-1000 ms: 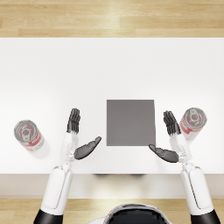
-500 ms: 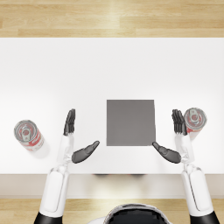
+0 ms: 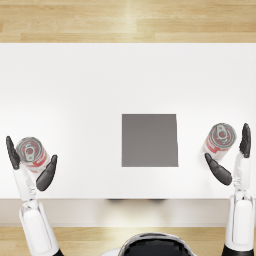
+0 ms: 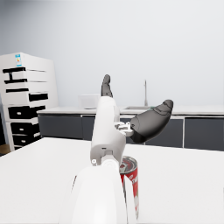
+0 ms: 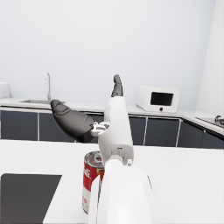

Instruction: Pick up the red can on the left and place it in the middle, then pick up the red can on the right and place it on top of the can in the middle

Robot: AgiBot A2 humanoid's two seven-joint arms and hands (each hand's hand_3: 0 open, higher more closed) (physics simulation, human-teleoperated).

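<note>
On the white table (image 3: 100, 90), the dark grey mat (image 3: 149, 140) marks the middle. The left red can (image 3: 33, 153) and right red can (image 3: 219, 138) stand upright; rigid, probably smooth-walled, best gripped round the sides. Left hand (image 3: 29, 163) and right hand (image 3: 231, 156) bracket them, fingers spread, holding nothing

1. The surface (image 3: 100, 90) looks smooth, white and matt, with a soft sheen.
2. The mat (image 3: 149, 140) at its middle is dark grey and flat matt, with a fine grain.
3. The left can (image 3: 33, 154) and the right can (image 3: 219, 138) have shiny metal tops and glossy red and white printed sides.
4. The left robot hand (image 3: 31, 162) and the right robot hand (image 3: 231, 156) look like dark, matt rubbery plastic; the forearms are glossy white plastic.
5. The floor (image 3: 128, 20) is pale wood with visible grain.
</note>
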